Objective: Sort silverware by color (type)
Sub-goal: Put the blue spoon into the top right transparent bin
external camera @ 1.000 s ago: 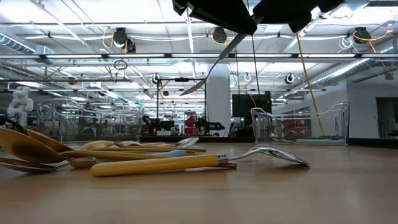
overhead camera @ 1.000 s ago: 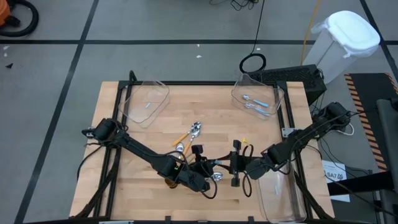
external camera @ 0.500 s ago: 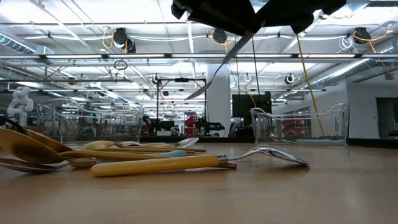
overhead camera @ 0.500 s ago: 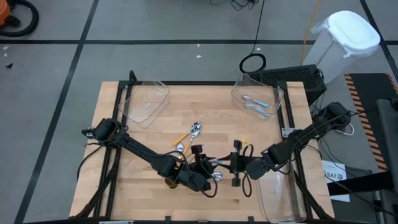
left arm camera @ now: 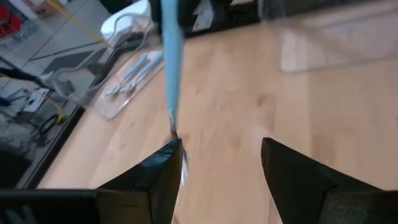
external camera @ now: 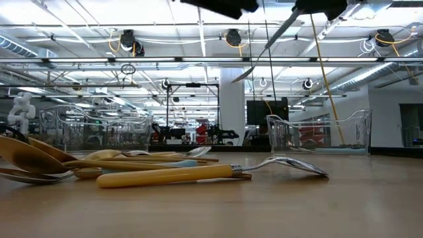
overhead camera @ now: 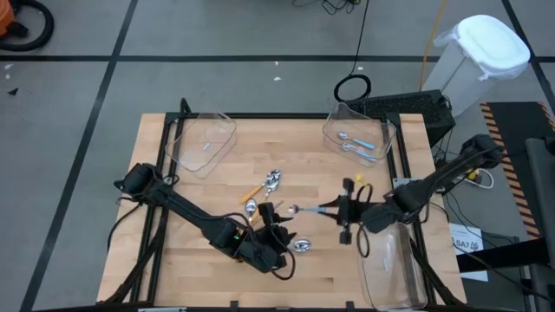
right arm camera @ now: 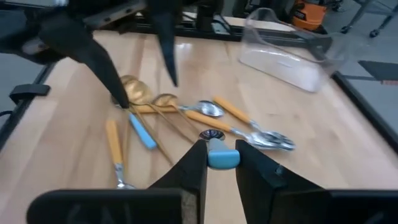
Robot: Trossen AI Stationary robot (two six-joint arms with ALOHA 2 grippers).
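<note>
My right gripper [overhead camera: 341, 210] [right arm camera: 221, 148] is shut on a spoon with a light blue handle [overhead camera: 314, 209] [left arm camera: 171, 62], held above the table's middle. My left gripper [overhead camera: 270, 215] [left arm camera: 221, 158] stands open just left of the spoon's silver bowl [overhead camera: 293, 209], which is close to one fingertip. A loose heap of silverware [right arm camera: 168, 112] [overhead camera: 260, 195], gold, orange-handled and blue-handled, lies flat on the wood under and beside the grippers. One more spoon [overhead camera: 300, 245] lies nearer the front. My right gripper pinches the free end of the blue handle [right arm camera: 221, 157] between its two fingers. The fingers come about level from the table's right and lie along the spoon. The spoon is lifted clear of the table, and its bowl end [external camera: 244, 74] slants down toward the table's left.
A clear bin [overhead camera: 358, 134] at the far right holds blue-handled spoons. A second clear bin [overhead camera: 204, 143] stands at the far left, and a third [overhead camera: 386, 269] at the near right edge. Bare wood lies along the front edge.
My left gripper has opened and let go of the blue-handled spoon, then drawn back a little. My right gripper has carried the spoon toward the table's right edge and higher, so the spoon is held by its handle end alone.
</note>
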